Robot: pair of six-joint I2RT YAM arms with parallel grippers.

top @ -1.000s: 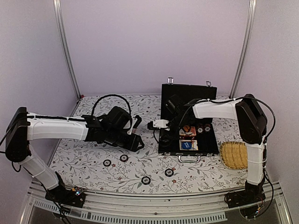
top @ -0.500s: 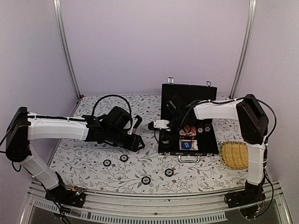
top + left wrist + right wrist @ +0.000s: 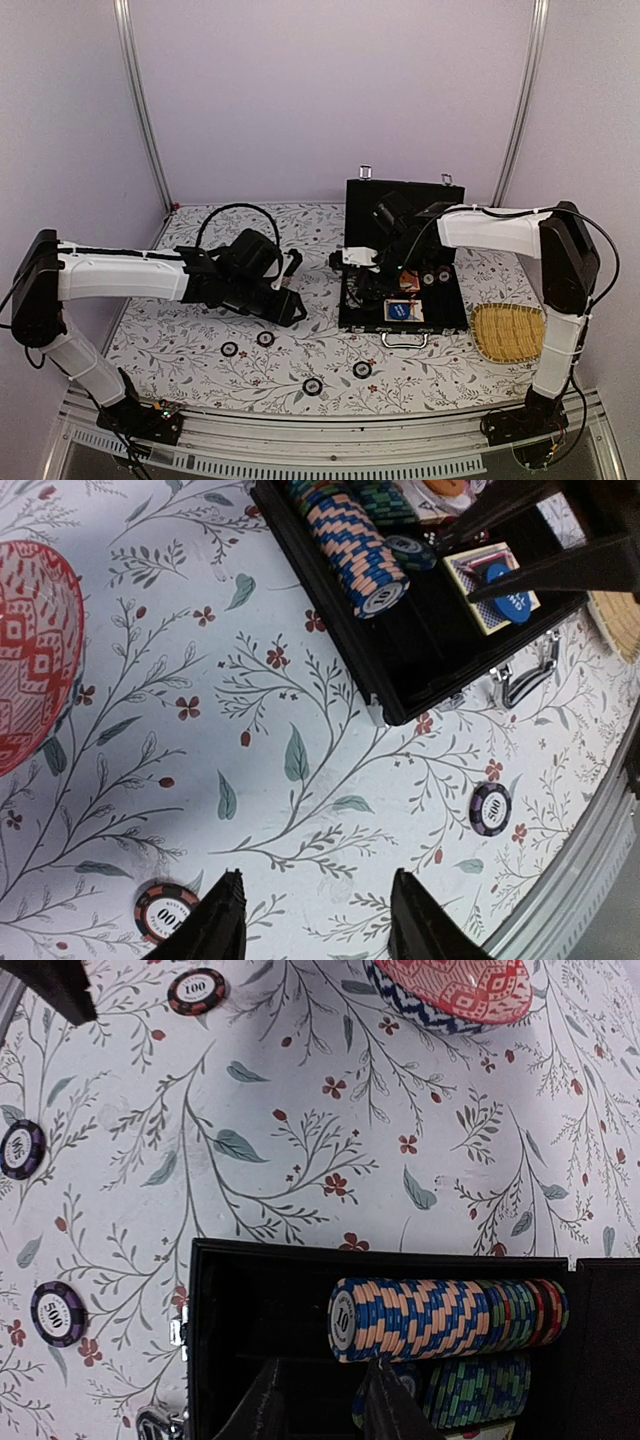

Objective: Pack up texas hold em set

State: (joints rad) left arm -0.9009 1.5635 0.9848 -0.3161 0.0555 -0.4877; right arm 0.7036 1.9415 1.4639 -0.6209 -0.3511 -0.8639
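Top external view: found right gripper (image 3: 322,1370) over open briefcase (image 3: 400,200) just right of floral table's (image 3: 170,345) centre, jaws narrowly apart, empty; left gripper (image 3: 318,880) low mid-table, wide, empty. Counted 4 poker chips (image 3: 312,386) near front edge.

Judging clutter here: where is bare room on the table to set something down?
Bare floral cloth lies near-left, left of the four small round loose poker chips, and between the black hinged briefcase's silver handle and the near edge. Crowded: the briefcase's inside, under the right gripper.
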